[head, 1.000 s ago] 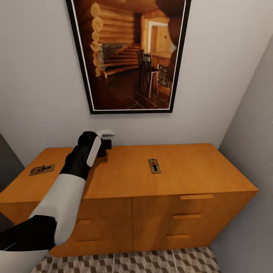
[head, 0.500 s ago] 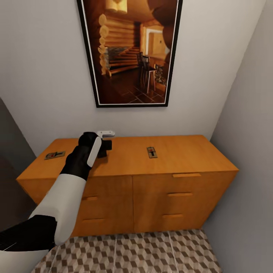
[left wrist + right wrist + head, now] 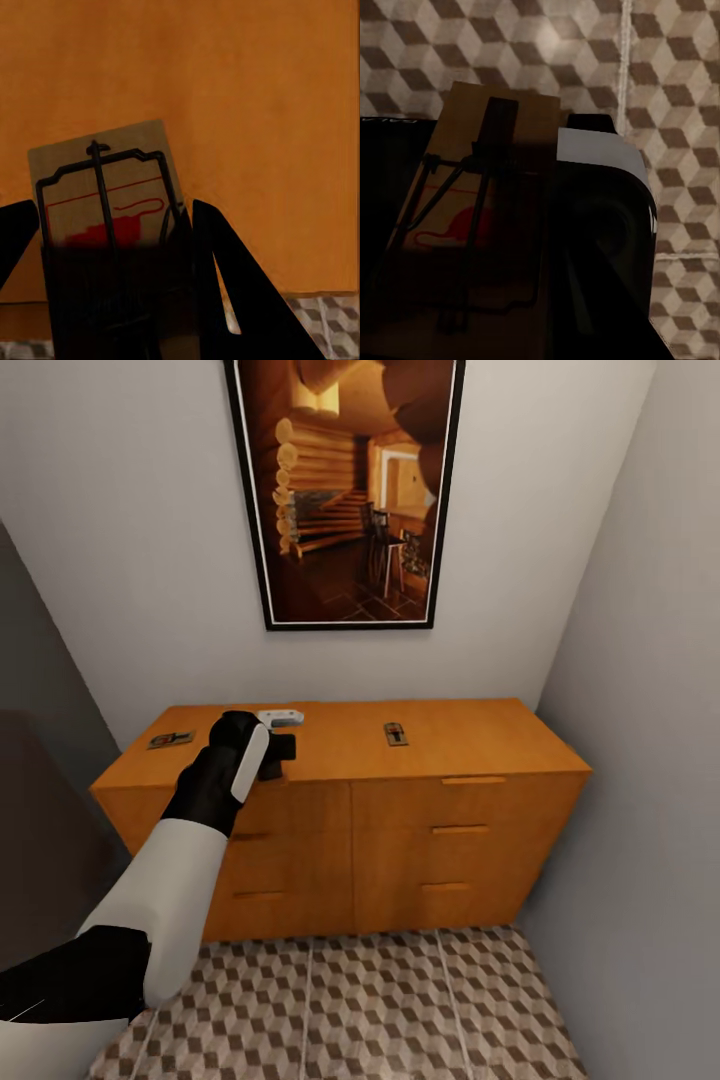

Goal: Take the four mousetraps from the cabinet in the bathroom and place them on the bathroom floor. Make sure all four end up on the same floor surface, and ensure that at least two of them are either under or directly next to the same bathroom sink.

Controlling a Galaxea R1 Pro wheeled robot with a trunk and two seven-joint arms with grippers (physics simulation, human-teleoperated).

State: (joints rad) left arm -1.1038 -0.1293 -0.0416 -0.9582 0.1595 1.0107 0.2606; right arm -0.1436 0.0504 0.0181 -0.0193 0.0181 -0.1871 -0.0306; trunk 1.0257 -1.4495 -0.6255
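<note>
Two small flat tan wooden mousetraps lie on the top of the low orange-brown wooden cabinet (image 3: pixel 400 830), a wide chest with six drawers in two columns and slim matching handles. One mousetrap (image 3: pixel 396 734) sits near the middle of the cabinet's top surface, a dark wire bar and a red speck showing on its board. The other (image 3: pixel 171 740) lies close to the cabinet's left end, well apart from the first.

The left gripper (image 3: pixel 278 738) hangs over the cabinet's top between those two traps, its black-and-white wrist reaching in from the cabinet's front. In the left wrist view its dark jaws are clamped on a third mousetrap (image 3: pixel 105 191): a tan rectangular board with black wire frame, a thin red outline and a red patch, seen against the cabinet's orange wood.

In the right wrist view the right gripper (image 3: pixel 487 247) holds a fourth mousetrap (image 3: pixel 484 142) of the same make, shadowed, its jaws closed on the board, with the bathroom floor (image 3: pixel 675 90) behind it. That floor, large tiles printed with brown, beige and white cubes, also spreads out at the cabinet's foot. A black-framed picture of a log cabin interior (image 3: pixel 345 490) hangs on the white wall above the cabinet.
</note>
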